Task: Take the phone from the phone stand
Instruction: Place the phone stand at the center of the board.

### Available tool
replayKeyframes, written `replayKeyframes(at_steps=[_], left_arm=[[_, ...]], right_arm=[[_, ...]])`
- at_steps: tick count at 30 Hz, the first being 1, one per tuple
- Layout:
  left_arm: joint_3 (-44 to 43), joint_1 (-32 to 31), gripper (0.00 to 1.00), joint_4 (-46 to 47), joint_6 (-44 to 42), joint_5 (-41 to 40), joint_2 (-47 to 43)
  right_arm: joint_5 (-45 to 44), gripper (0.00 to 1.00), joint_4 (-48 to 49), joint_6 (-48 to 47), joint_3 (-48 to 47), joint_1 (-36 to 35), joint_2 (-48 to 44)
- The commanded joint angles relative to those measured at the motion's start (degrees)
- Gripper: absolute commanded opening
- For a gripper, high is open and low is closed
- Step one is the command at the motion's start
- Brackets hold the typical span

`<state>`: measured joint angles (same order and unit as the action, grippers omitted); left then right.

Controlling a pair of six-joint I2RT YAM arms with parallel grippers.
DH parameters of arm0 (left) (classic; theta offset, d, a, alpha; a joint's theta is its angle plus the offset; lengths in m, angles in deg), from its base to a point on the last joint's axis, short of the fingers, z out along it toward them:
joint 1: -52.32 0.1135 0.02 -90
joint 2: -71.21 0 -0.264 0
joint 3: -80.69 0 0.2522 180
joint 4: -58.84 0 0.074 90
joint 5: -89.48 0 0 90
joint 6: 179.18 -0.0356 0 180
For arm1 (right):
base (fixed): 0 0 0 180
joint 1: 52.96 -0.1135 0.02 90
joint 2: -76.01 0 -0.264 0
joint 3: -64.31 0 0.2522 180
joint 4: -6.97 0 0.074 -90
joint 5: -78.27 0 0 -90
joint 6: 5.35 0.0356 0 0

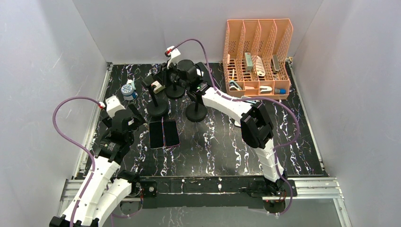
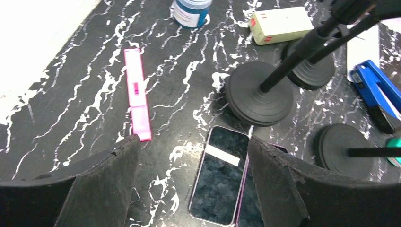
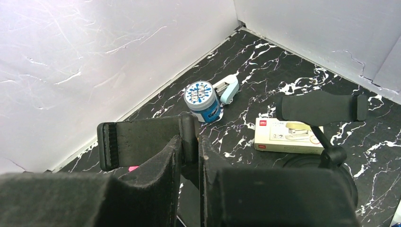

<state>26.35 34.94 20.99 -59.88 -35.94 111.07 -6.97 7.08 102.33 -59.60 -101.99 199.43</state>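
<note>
Left wrist shows two phones (image 2: 221, 175) flat on the table (image 2: 71, 99), left hand (image 2: 193, 145) wide open over them. Right hand (image 3: 190, 142) pinches a stand clamp (image 3: 137, 139). Removal looks done; next up, let go and back off.

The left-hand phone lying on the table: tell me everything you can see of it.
The phone is a slim dark slab with rounded corners and a pale rim, its glossy screen up and unlit. It lies flat on the marbled table, side by side with a second phone, ahead of the open left gripper.

Black marbled table (image 1: 213, 153), two phones (image 1: 156, 135) lying flat, pink strip (image 2: 137, 94), blue jar (image 1: 127, 91)
</note>
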Motion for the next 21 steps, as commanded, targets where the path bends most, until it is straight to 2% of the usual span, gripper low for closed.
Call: replayKeyframes(at_steps=[1,4,6,14,21], left_arm=[[-1.36,-0.21,0.81,3.74,-2.73,6.98,-1.03],[-0.35,-0.25,0.82,7.49,-4.86,13.94,-0.23],[-0.14,-0.23,0.82,8.93,-5.81,15.49,-0.11],[1.04,-0.27,0.82,11.37,-5.36,12.56,-2.39],[-2.28,-0.21,0.82,14.03,1.71,13.01,2.12]], right_arm=[[0.35,0.01,7.59,1.21,0.42,0.27,-3.85],[0.26,0.01,6.54,1.31,0.50,-0.14,-4.75],[0.34,0.01,6.27,1.26,1.54,-0.40,-5.65],[0.77,0.01,7.12,0.05,6.45,-0.66,-8.40],[1.44,0.01,8.60,0.36,9.04,-0.68,-9.16]])
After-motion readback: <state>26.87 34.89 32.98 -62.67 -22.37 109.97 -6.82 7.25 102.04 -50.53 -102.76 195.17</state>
